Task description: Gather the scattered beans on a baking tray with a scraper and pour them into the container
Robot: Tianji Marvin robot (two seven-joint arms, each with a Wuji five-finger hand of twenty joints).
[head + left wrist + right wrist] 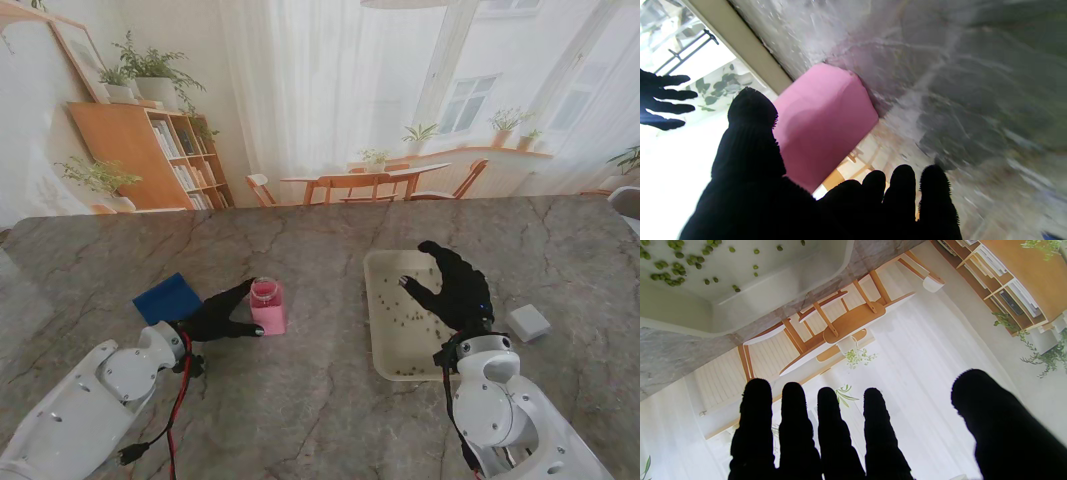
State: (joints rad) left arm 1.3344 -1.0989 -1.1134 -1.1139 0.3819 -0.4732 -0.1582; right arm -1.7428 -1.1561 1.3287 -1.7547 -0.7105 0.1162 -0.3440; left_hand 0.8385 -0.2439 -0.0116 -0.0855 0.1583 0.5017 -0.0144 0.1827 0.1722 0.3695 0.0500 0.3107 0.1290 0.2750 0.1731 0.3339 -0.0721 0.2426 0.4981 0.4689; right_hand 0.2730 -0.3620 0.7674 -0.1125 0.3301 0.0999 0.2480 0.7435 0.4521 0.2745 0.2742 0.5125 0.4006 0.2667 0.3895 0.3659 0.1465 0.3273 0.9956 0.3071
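beans (412,318) are lying scattered over the floor of one cream baking tray (380,290), too small and too many to count from the stand's view; in the right wrist view a cluster of green ones (668,268) is showing, cut off by the frame edge.

right hand (453,290) is hovering over the tray's right half, fingers spread and stretched toward the tray's far end, gripping nothing; it is covering part of the tray floor and some beans. in its wrist view four fingers (793,426) are standing side by side with the thumb well apart, and only a corner of the tray (740,296) is showing.

left hand (216,317) is reaching sideways toward one pink container (267,306) standing left of the tray, near the middle of the table (320,410). thumb and fingers are opening around it, one fingertip appearing to touch its near base, but no grip is closed. in the left wrist view the thumb (751,133) is overlapping the container (826,123), whose mouth is hidden.

one blue flat object (167,297) is lying just beyond the left hand, partly covered by it; whether it is the scraper is hard to tell. one small pale block (527,322) is sitting right of the tray, apart from it.
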